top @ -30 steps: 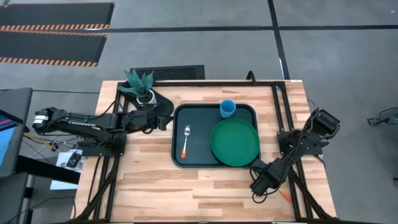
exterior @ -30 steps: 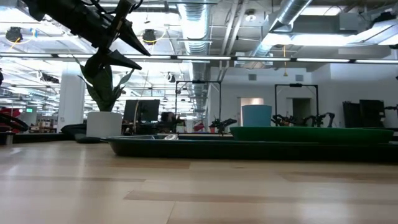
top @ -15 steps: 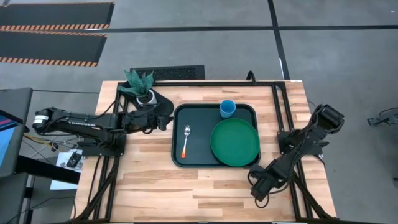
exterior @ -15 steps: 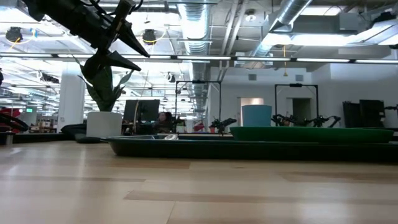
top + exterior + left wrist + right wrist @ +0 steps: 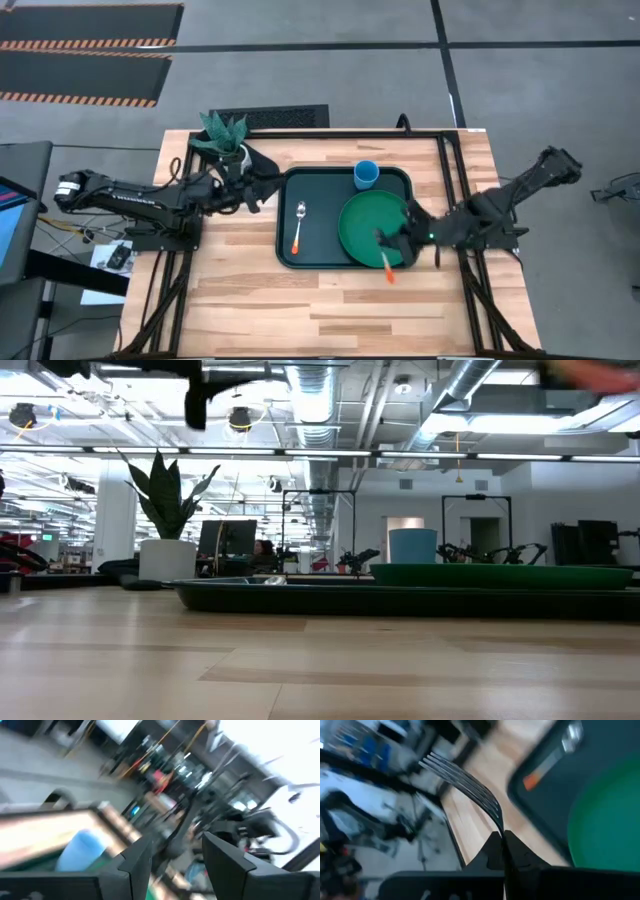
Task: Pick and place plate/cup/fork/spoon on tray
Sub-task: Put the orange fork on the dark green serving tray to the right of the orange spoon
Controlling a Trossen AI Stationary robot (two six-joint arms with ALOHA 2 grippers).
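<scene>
The dark tray (image 5: 300, 190) lies mid-table. On it are the green plate (image 5: 372, 222), the light-blue cup (image 5: 366, 174) and the orange-handled spoon (image 5: 299, 226). My right gripper (image 5: 382, 242) is over the plate's near rim, shut on the fork (image 5: 462, 779). The fork's orange handle (image 5: 387, 267) sticks out toward the near edge. My left gripper (image 5: 262, 186) is open and empty, raised by the tray's far-left corner. The low view shows the tray (image 5: 300, 598), plate (image 5: 500, 575) and cup (image 5: 412, 546). My right gripper pinches the fork between its two fingers at the metal neck (image 5: 500, 831), just behind the tines. The tines stick out ahead of the fingers, and the orange handle (image 5: 387, 267) sticks out behind. The arm comes from the table's right side. The fork is lifted clear.
A white plant pot with a green plant (image 5: 227, 140) stands at the far left, next to my left gripper; it also shows in the low view (image 5: 167, 558). Bare wooden table (image 5: 300, 310) lies near the front edge. A black frame (image 5: 450, 160) runs along the table's right side.
My right gripper has swung from the table's near right corner toward the tray and now holds the fork lifted over the plate's near rim. My left gripper has risen, to the top edge of the low view.
</scene>
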